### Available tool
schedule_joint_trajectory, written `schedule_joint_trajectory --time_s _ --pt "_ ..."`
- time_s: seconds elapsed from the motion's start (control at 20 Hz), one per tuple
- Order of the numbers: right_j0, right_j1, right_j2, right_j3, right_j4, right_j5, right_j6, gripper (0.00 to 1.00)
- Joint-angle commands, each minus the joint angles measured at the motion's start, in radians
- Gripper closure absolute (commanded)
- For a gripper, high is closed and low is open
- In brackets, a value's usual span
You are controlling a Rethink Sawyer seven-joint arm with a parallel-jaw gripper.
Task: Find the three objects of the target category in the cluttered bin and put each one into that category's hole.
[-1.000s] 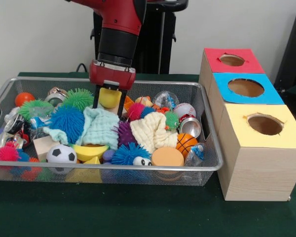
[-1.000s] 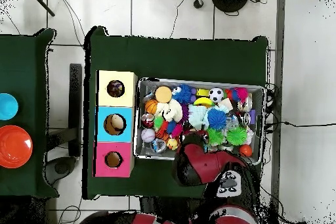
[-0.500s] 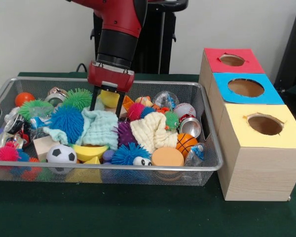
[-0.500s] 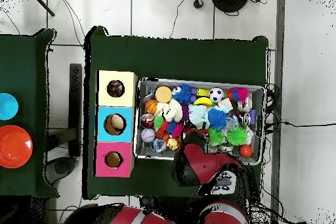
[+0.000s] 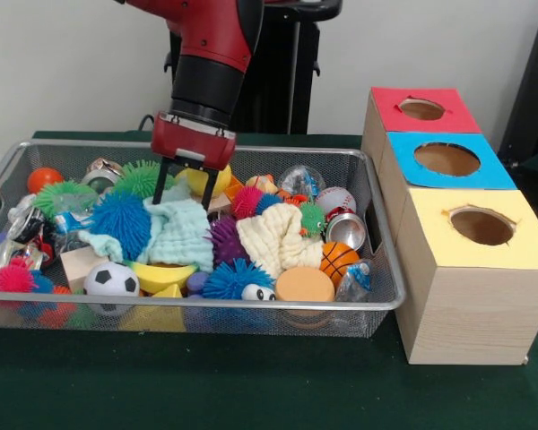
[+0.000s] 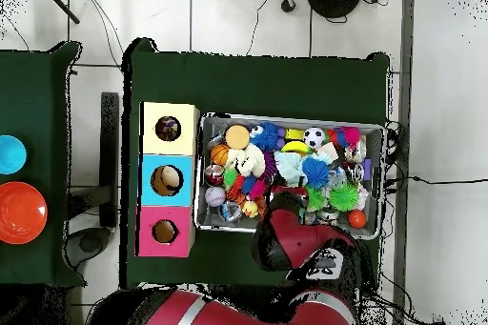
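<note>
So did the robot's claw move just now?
Yes. In the front view the gripper has slid left along the bin's far rim, away from the red box, over the mint cloth.

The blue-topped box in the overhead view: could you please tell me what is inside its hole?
Through the hole of the blue-topped box, a pale round object shows, probably a ball. The rest of the interior is hidden by the lid, and the front view shows only a bare inner wall.

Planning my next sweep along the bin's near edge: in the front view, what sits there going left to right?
Pink spiky ball → black-and-white soccer ball → yellow banana-shaped toy → blue spiky ball → round orange sponge disc → mini basketball.
</note>
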Motion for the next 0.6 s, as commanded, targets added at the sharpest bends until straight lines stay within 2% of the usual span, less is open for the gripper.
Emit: schedule_joint_trajectory --time_s 0.05,0.25,0.45,0.5,0.6 --pt "0.002 0.081 0.022 -0.115 0.087 -0.106 0.079 0.00" --pt "0.012 0.099 0.007 -0.115 0.114 -0.132 0.079 0.00" --pt "0.004 0.095 0.017 -0.113 0.110 -0.140 0.086 0.00" --pt "0.003 0.093 0.019 -0.112 0.109 -0.138 0.087 1.00" --pt "0.009 0.090 0.016 -0.109 0.113 -0.126 0.086 1.00"
